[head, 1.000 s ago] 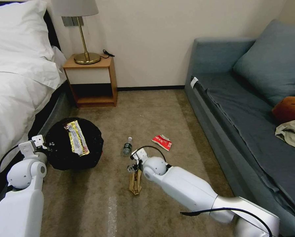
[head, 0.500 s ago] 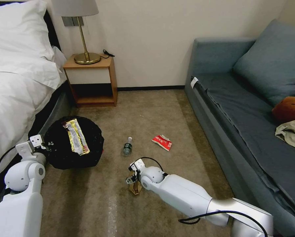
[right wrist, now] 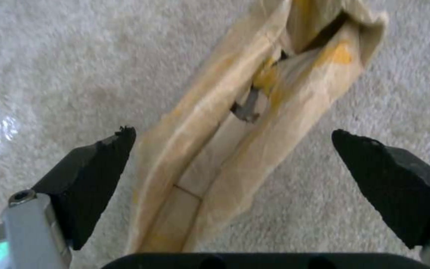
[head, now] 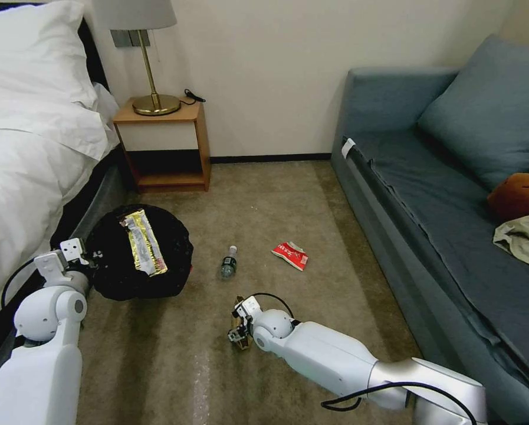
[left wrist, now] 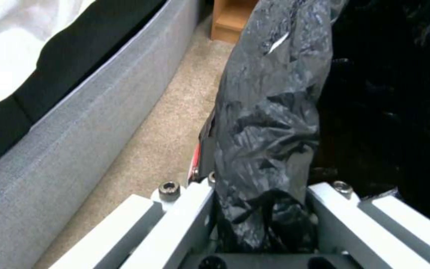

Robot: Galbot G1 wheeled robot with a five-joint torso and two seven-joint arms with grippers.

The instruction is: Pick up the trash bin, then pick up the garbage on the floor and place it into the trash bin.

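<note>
While our left hand [left wrist: 262, 209] stayed clamped on the trash bin [head: 140, 254] rim by the bed, our right hand [right wrist: 230, 179] straddled, fingers apart, the brown paper bag [right wrist: 245, 112] on the near floor; light, crushable, best pinched mid-body.

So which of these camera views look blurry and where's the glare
Right wrist view: brown paper bag and carpet look softly blurred, with a shiny glint at the frame edge. Left wrist view: soft, sheen on the black plastic bag. Head view: sharp, edges bowed, lit streak on the carpet.
</note>
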